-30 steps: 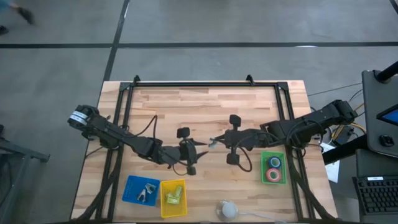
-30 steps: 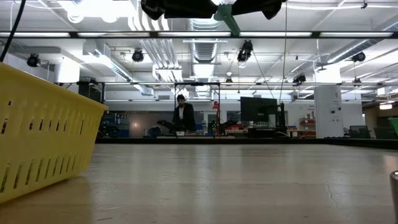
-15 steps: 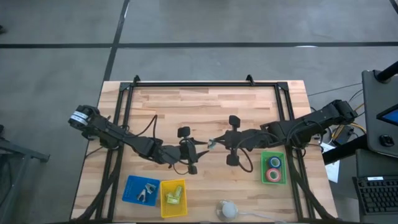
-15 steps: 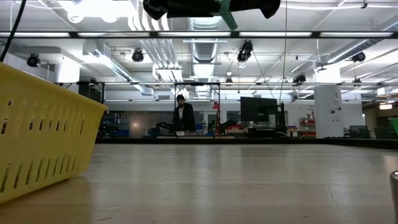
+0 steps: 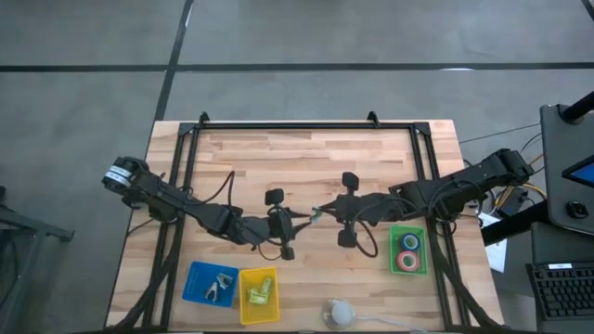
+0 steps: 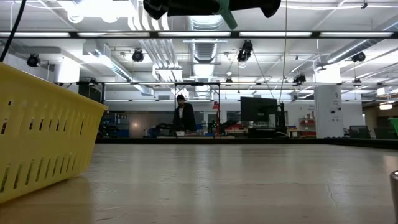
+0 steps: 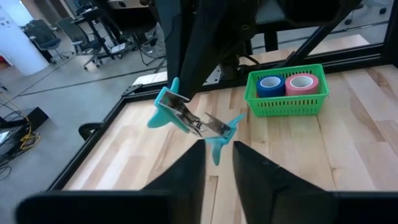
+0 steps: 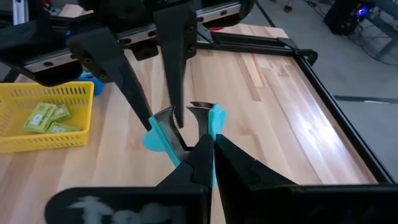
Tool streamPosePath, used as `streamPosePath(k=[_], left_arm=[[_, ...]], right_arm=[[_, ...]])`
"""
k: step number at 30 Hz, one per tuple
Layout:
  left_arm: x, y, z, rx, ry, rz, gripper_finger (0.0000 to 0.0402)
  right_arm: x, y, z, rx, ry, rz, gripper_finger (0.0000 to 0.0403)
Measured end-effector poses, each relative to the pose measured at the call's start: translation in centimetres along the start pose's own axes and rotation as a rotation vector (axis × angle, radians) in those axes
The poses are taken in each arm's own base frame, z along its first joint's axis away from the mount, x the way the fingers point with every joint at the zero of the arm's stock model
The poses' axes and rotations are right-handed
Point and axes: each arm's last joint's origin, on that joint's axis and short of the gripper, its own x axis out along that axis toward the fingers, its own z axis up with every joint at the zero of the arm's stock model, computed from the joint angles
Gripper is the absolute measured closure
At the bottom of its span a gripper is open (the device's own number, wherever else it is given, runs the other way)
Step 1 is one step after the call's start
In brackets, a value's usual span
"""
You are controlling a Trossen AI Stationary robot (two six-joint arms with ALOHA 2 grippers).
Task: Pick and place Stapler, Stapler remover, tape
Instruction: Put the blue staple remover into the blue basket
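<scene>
Above mid-bench [image 5: 306,158], the right claw [image 8: 208,146] is clamped on a teal staple remover [image 7: 193,121]; the left claw [image 7: 217,149] closes around its other wing.

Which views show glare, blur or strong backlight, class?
Low view: bright ceiling lights blow out the top, and the near yellow basket looks soft. Right wrist view: window light glares off the table, and the near fingers are blurred. High view: evenly lit, with soft shadows.
</scene>
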Motion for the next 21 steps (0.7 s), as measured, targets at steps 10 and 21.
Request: streamPosePath(k=[10,21], left_arm=[[0.01,0.02,0.05,0.022,-0.005,0.0,0.0393],[0.01,0.0,0.05,0.028,-0.005,-0.007,0.0399]], right_arm=[[0.0,-0.01,0.02,0.003,-0.003,0.0,0.0394],[0.0,-0.01,0.01,0.063,-0.002,0.001,0.0385]])
